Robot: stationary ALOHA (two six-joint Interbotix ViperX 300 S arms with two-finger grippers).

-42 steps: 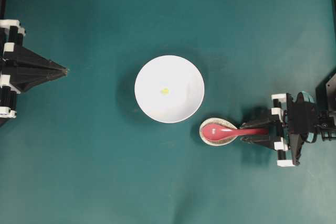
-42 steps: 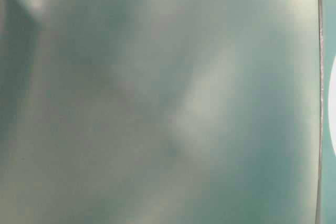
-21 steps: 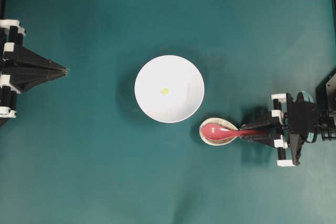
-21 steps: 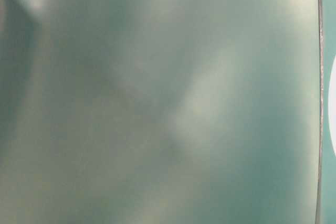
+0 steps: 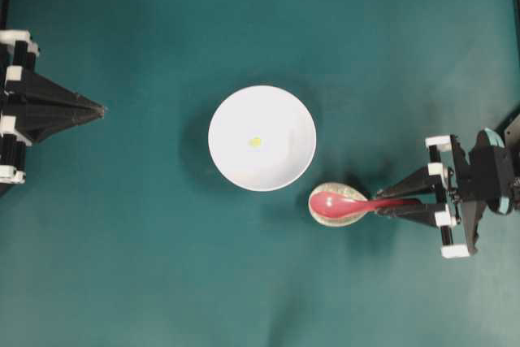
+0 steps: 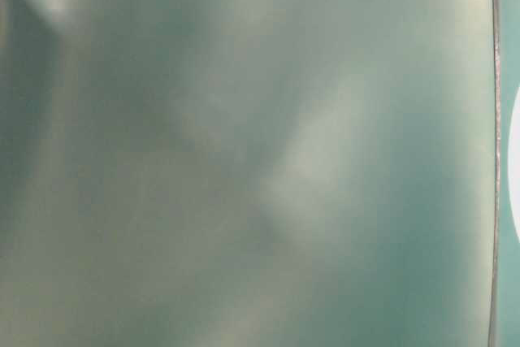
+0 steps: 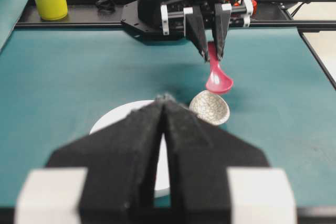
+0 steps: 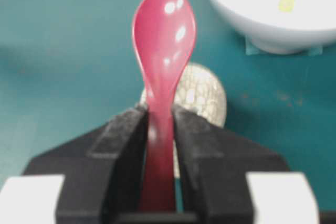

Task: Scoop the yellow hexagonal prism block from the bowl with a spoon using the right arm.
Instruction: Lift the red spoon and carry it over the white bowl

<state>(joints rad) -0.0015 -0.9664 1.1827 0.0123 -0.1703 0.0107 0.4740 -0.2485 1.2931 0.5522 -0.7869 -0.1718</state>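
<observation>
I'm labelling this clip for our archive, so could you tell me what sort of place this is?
Probably a robotics lab bench: two black robot arms face each other across a teal mat, the right fingers holding a red spoon near a white bowl, with equipment rails behind.

My right black two-fingered gripper (image 8: 160, 129) was clamped on the glossy red-pink ceramic spoon's (image 8: 164, 35) handle, one finger on each side, scoop jutting beyond my fingertips. My left black pointed gripper (image 7: 164, 103) hung level, fingers pressed together, nothing between them.
</observation>
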